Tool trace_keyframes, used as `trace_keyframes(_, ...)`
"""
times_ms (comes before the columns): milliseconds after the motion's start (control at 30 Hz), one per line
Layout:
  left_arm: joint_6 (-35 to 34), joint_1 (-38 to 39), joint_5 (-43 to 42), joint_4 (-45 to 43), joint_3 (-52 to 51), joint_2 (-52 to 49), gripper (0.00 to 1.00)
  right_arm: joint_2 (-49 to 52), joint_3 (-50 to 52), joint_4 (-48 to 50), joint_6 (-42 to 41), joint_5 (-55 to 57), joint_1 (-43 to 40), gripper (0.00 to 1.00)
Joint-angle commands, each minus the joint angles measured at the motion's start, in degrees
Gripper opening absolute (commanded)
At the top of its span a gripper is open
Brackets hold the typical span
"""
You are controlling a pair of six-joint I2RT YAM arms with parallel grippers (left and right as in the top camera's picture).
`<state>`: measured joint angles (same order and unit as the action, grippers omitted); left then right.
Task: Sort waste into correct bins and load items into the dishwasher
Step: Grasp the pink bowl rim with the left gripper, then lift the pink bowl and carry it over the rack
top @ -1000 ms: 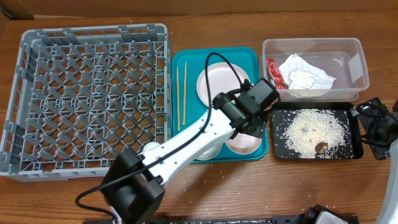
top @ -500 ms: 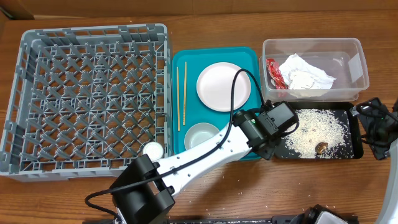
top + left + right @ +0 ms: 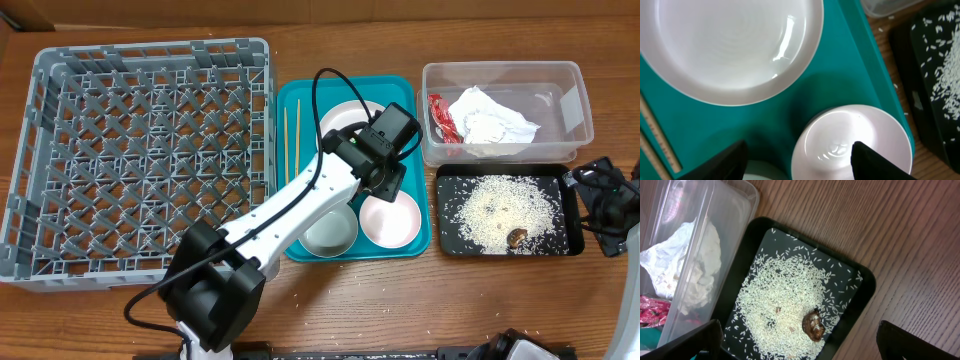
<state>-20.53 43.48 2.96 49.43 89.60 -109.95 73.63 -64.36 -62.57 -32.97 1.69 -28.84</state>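
Note:
My left gripper (image 3: 385,175) is open and empty, low over the teal tray between the pale plate (image 3: 340,122) and the right bowl (image 3: 392,220). In the left wrist view its fingers (image 3: 800,162) straddle that bowl's left rim, below the plate (image 3: 730,45). The second bowl (image 3: 330,230) sits beside it. Chopsticks (image 3: 290,150) lie at the tray's left. The clear tub (image 3: 570,100) holds the red wrapper (image 3: 440,118) and the napkin (image 3: 490,120). The black tray (image 3: 450,225) holds rice (image 3: 785,300) and the brown lump (image 3: 813,326). My right gripper (image 3: 605,205) is open beside it. The cup is hidden.
The grey dish rack (image 3: 140,160) fills the left of the table and holds nothing that I can see. The teal tray (image 3: 300,100) lies between the rack and the bins. A few rice grains lie on the wood between the teal and black trays.
My left gripper has swung back from the teal tray's front right corner to above the right bowl, near the plate, uncovering that bowl. The right arm has not moved.

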Motion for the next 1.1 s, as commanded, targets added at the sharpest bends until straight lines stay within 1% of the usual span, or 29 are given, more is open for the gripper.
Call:
trace_keyframes(0,5.8,0.1,-6.4,0.0,-0.6,-4.9,0.63,-0.1,-0.6,0.3,0.4,-0.1,-0.2,1.0)
trace_keyframes(100,5.7,0.1,-7.1,1.0,-0.6,-7.0,0.54,-0.1,-0.6,0.3,0.4,-0.1,-0.2,1.0)
trace_keyframes(300,5.6,-0.7,-7.5,1.6,-0.6,-7.0,0.51,-0.1,-0.6,0.3,0.4,-0.1,-0.2,1.0)
trace_keyframes(367,5.6,-0.7,-7.5,1.8,-0.6,-7.0,0.45,-0.1,-0.6,0.3,0.4,-0.1,-0.2,1.0)
trace_keyframes(400,5.6,-0.7,-7.5,2.0,-0.6,-7.0,0.37,-0.1,-0.6,0.3,0.4,-0.1,-0.2,1.0)
trace_keyframes(500,5.6,-0.7,-7.5,2.0,-0.6,-7.1,0.29,-0.1,-0.6,0.3,0.4,-0.1,-0.2,1.0)
trace_keyframes(833,5.5,-0.7,-7.7,3.2,-0.6,-8.9,0.27,-0.1,-0.6,0.3,0.4,-0.1,-0.2,1.0)
trace_keyframes(900,5.5,-0.7,-7.7,3.2,-0.6,-9.0,0.22,-0.1,-0.6,0.3,0.4,-0.1,-0.2,1.0)
trace_keyframes(1000,5.5,-0.7,-7.7,3.2,-0.6,-9.0,0.04,-0.1,-0.6,0.3,0.4,-0.1,-0.2,1.0)
trace_keyframes(1067,5.5,-0.7,-7.5,3.2,-0.6,-9.0,0.04,-0.1,-0.6,0.3,0.4,-0.1,-0.2,1.0)
